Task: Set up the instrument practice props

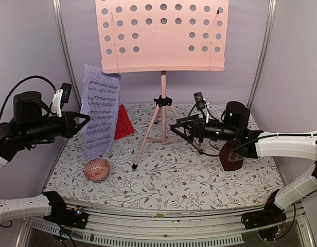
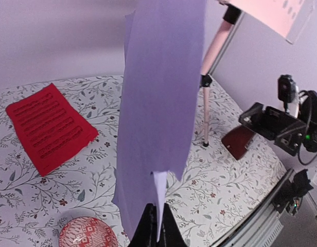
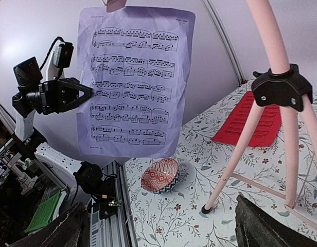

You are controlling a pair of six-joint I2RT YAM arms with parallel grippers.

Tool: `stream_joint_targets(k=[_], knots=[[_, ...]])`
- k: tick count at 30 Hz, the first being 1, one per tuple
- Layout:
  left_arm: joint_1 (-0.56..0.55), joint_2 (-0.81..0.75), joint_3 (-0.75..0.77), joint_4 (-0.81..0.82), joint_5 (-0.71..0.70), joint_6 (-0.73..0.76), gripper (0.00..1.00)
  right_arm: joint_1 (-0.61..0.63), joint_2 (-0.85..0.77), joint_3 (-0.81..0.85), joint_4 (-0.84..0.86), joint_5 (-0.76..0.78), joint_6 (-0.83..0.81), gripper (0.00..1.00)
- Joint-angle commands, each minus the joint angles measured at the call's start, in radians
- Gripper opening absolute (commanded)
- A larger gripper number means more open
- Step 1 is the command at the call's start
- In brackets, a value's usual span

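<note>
Between the shut fingers of the left claw [image 1: 87, 118], the lavender sheet [image 1: 101, 110] stands upright, pinched by one edge. The red page [image 1: 124, 122] lies just beyond the claw and the pink music stand [image 1: 162, 36] farther ahead. With so narrow a pinch, the limp paper could slip or buckle against the stand.

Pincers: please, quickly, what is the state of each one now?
Left pincer: closed, holding the lavender sheet-music page upright.
Right pincer: open, holding nothing.
</note>
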Motion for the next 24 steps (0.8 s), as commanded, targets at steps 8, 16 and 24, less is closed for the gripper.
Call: stream_joint_targets(k=[8, 16, 24], knots=[[-0.126, -0.095, -0.024, -0.024, 0.321, 0.084, 0.00, 0.123, 0.201, 0.090, 0.327, 0.006, 0.117, 0.97], [-0.128, -0.131, -0.020, 0.021, 0.381, 0.082, 0.00, 0.179, 0.322, 0.192, 0.427, -0.037, 0.197, 0.94], [-0.128, -0.095, -0.022, 0.139, 0.386, 0.058, 0.00, 0.194, 0.282, 0.225, 0.490, -0.004, 0.201, 0.84]])
